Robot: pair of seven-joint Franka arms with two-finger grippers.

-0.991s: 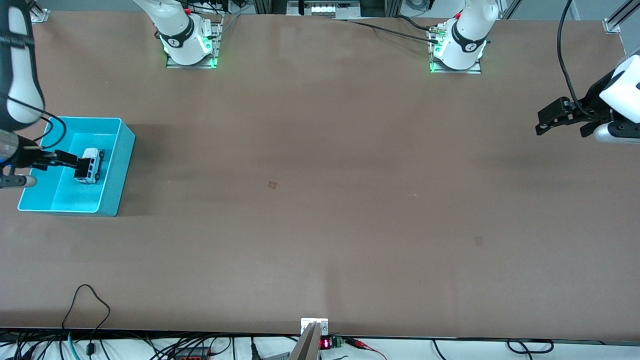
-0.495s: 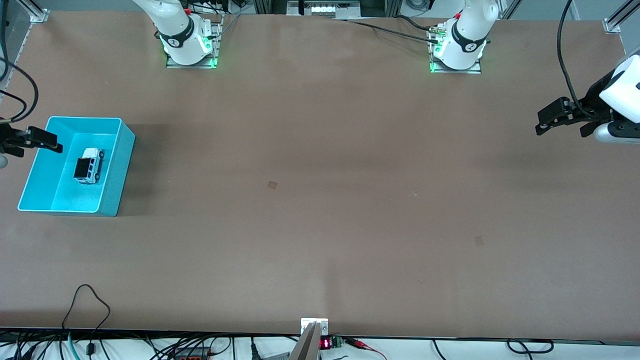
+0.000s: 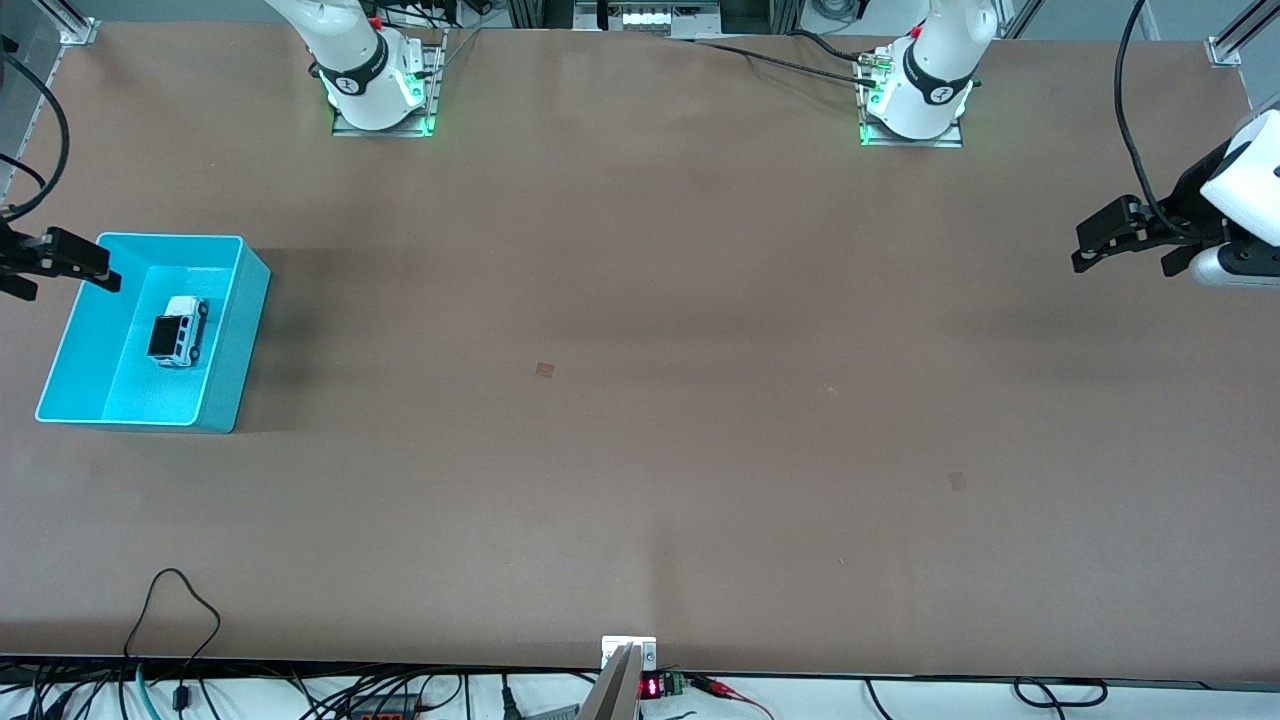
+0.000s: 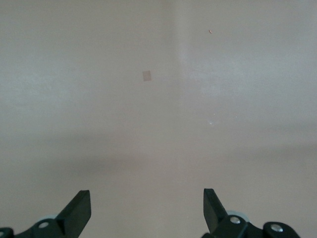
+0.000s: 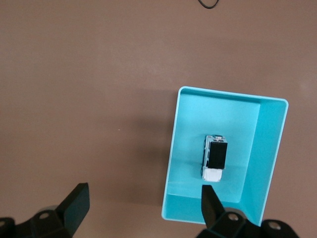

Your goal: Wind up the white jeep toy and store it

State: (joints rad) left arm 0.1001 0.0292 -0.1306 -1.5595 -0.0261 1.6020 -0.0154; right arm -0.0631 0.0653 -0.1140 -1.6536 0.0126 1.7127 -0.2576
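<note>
The white jeep toy (image 3: 178, 332), boxy with a black roof, rests on the floor of the cyan bin (image 3: 236, 352) at the right arm's end of the table. My right gripper (image 3: 68, 286) hovers open and empty over the bin's outer edge, clear of the toy. Its wrist view looks down on the jeep (image 5: 216, 157) inside the bin (image 5: 271, 148), with the right gripper (image 5: 144, 192) spread over bare table and the bin's rim. My left gripper (image 3: 1122, 266) waits open and empty above the left arm's end of the table, and the left gripper (image 4: 146, 198) has only table under it.
Both arm bases (image 3: 378, 92) (image 3: 915, 100) stand along the table edge farthest from the front camera. A black cable loop (image 3: 175, 610) lies near the table edge closest to that camera. The brown tabletop (image 3: 640, 380) stretches between the bin and the left gripper.
My right gripper has lifted out of the bin and pulled back past its outer edge, leaving the jeep inside. The jeep and the left arm have not moved.
</note>
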